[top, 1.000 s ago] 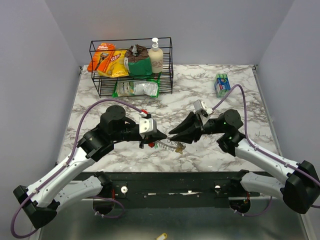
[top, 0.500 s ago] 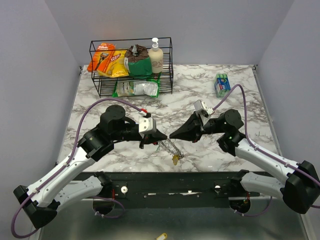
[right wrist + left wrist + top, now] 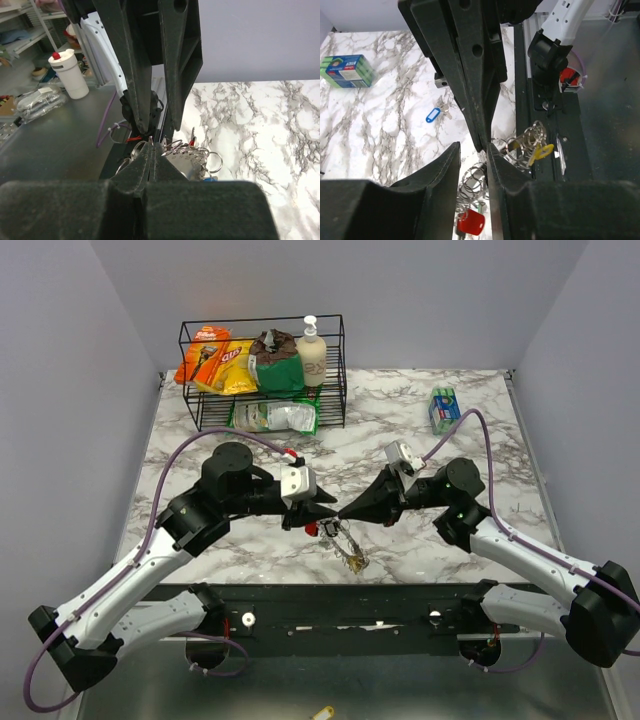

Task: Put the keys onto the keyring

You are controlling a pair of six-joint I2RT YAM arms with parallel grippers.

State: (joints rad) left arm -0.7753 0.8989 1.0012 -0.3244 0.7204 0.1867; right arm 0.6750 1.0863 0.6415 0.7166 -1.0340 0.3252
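Two grippers meet tip to tip above the near edge of the marble table [image 3: 400, 400]. My right gripper [image 3: 346, 512] is clenched on the keyring [image 3: 339, 537], whose wire hangs clear of the table with a red-tagged key [image 3: 470, 221] and a yellow-tagged key [image 3: 541, 150] in the same bunch. My left gripper [image 3: 326, 512] shows a narrow slot between its fingers; I cannot tell whether it pinches anything. A blue-tagged key [image 3: 434, 115] lies apart on the table.

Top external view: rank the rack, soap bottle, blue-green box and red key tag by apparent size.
1. rack
2. soap bottle
3. blue-green box, only slightly smaller than the bottle
4. red key tag
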